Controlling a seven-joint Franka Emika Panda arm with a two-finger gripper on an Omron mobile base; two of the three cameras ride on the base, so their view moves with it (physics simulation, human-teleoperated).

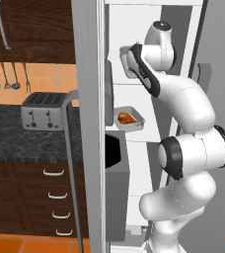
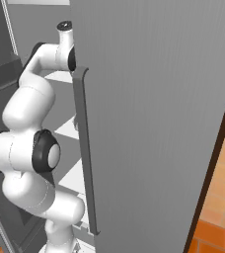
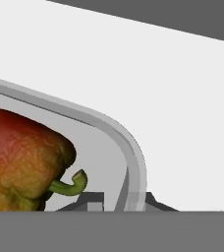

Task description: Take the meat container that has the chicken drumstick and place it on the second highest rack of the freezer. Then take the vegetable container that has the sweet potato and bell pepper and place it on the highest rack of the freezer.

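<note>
The freezer [image 1: 87, 74] stands open, and my arm reaches into its white interior. The meat container [image 1: 130, 119] with the chicken drumstick [image 1: 126, 117] sits on the second highest rack [image 1: 134, 134]. One level up, the grey vegetable container [image 1: 125, 53] is at my hand, over the highest rack [image 1: 129, 87]. In the hand view, my gripper [image 3: 125, 201] is shut on the rim of this container [image 3: 133, 152]. The red bell pepper [image 3: 20, 157] with its green stem lies inside, above a white shelf [image 3: 158, 74]. The sweet potato is out of view.
The open grey freezer door [image 1: 90, 163] with its long handle [image 1: 71, 163] stands left of my arm. Another large grey door [image 2: 159, 123] closes off the right side. A silver toaster [image 1: 43, 111] sits on the dark counter [image 1: 16, 143], above wooden drawers [image 1: 55, 197].
</note>
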